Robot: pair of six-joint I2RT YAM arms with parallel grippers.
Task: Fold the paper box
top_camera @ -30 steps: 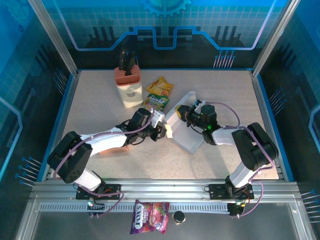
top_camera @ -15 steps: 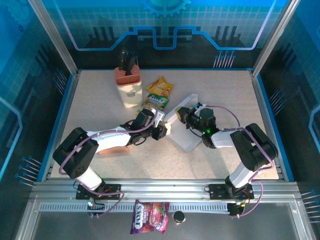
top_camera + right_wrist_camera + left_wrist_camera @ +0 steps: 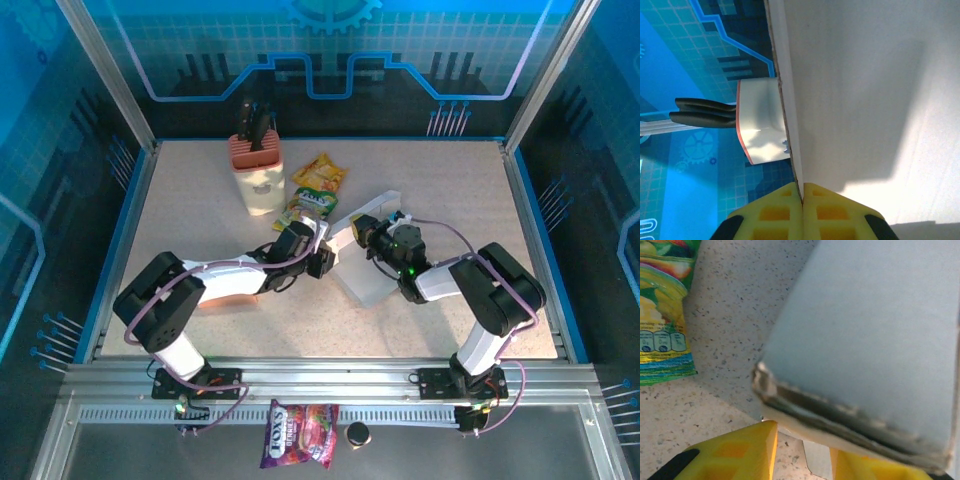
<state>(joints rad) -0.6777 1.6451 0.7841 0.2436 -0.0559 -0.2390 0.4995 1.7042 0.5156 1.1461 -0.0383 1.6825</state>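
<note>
The white paper box [image 3: 377, 277] lies partly folded in the middle of the table, one panel raised toward the right gripper [image 3: 364, 233]. In the right wrist view the yellow fingers [image 3: 775, 215] are shut on the thin edge of a box panel [image 3: 865, 100]. My left gripper [image 3: 326, 260] sits at the box's left edge. Seen from the left wrist, its yellow fingers [image 3: 740, 450] stand apart just below the box's layered edge [image 3: 865, 340]. Table surface and a paper flap show in the gap, so it is open.
A cream knife block [image 3: 258, 172] with black handles stands at the back left, also visible as the knife block [image 3: 760, 122] past the panel. A yellow-green snack bag [image 3: 318, 186] lies just behind the left gripper. A candy bag [image 3: 300, 433] rests on the front rail.
The left jaws have widened and let the box edge go. Both grippers and the box have shifted only slightly, the right arm folding in closer.
</note>
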